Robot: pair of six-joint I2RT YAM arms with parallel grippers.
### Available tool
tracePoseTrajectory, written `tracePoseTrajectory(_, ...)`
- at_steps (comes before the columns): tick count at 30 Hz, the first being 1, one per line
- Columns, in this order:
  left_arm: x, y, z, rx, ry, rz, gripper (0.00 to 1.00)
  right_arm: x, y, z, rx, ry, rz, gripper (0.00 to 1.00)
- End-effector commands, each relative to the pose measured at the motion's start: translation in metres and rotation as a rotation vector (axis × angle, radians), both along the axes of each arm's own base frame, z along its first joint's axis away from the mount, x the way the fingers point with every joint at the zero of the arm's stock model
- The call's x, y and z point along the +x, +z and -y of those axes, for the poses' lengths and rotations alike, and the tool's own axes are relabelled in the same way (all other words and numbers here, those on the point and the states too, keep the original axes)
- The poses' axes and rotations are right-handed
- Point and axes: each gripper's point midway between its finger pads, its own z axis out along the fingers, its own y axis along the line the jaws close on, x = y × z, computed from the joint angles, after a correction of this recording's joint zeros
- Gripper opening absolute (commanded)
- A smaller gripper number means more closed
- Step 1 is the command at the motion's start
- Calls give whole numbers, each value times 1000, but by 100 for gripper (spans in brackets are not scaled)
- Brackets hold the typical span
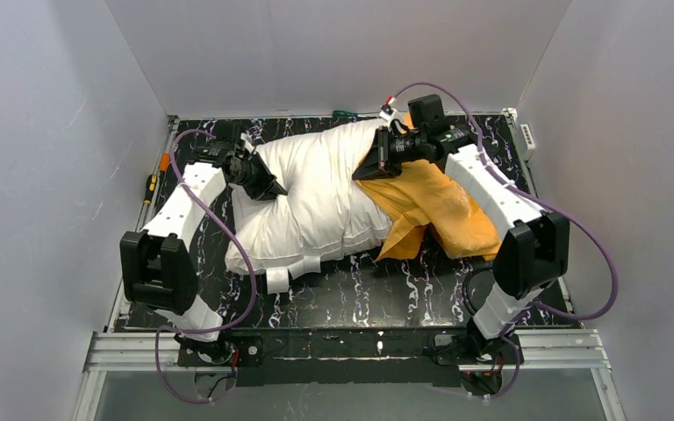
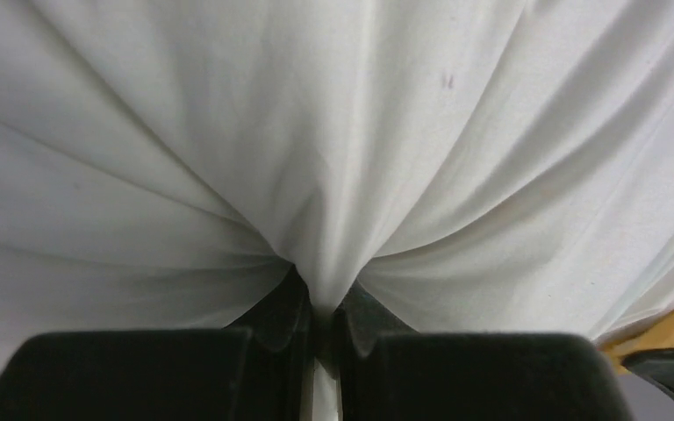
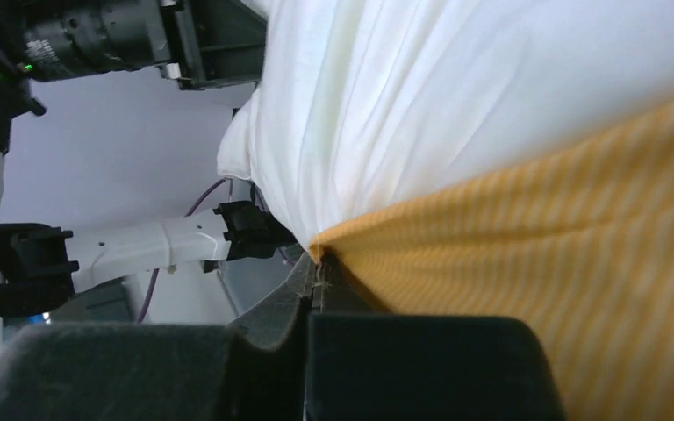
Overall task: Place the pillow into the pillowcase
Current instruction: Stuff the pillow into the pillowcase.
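The off-white pillow point(image 1: 316, 197) lies across the middle of the black marbled table point(image 1: 360, 289). Its right end goes into the orange pillowcase point(image 1: 434, 206), which lies crumpled to its right. My left gripper point(image 1: 272, 187) is shut on a pinch of pillow fabric at the pillow's left side; in the left wrist view the white cloth point(image 2: 333, 158) bunches between the jaws point(image 2: 323, 303). My right gripper point(image 1: 367, 168) is shut on the pillowcase's opening edge at the pillow's upper right; the right wrist view shows the orange hem point(image 3: 527, 228) between its jaws point(image 3: 318, 276), with the pillow point(image 3: 456, 88) above.
Grey walls close in the table on three sides. A screwdriver point(image 1: 150, 187) lies off the table's left edge and a white block point(image 1: 527, 136) at the back right corner. White tape strips point(image 1: 277, 279) hang at the pillow's near edge.
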Motion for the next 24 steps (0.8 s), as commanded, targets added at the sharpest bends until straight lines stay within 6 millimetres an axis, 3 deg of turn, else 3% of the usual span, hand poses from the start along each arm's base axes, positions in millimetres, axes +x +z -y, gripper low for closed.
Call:
tracePoseTrajectory(1, -7, 14, 53, -110, -52, -5, 0, -26, -9, -28, 33, 110, -172, 1)
tracePoseTrajectory(3, -13, 12, 41, -53, -22, -3, 0, -22, -31, -4, -190, 89, -129, 1)
tracePoseTrajectory(5, -20, 12, 27, 10, -13, 6, 0, -11, -34, 21, -362, 64, -42, 5)
tracePoseTrajectory(8, -29, 12, 16, 46, -12, 10, 0, 8, -18, 50, -495, -8, 107, 28)
tracePoseTrajectory(11, -33, 10, 13, 56, -21, 7, 0, 32, 8, 73, -540, -117, 236, 47)
tracePoseTrajectory(13, -36, 8, 12, 63, -31, 2, 0, 47, 23, 87, -555, -194, 304, 66)
tracePoseTrajectory(15, -38, 8, 11, 69, -39, -3, 0, 67, 32, 100, -566, -273, 346, 75)
tracePoseTrajectory(18, -40, 8, 11, 72, -46, -4, 0, 97, 33, 118, -571, -357, 349, 80)
tracePoseTrajectory(24, -43, 7, 12, 64, -62, -9, 0, 155, 11, 143, -605, -442, 317, 81)
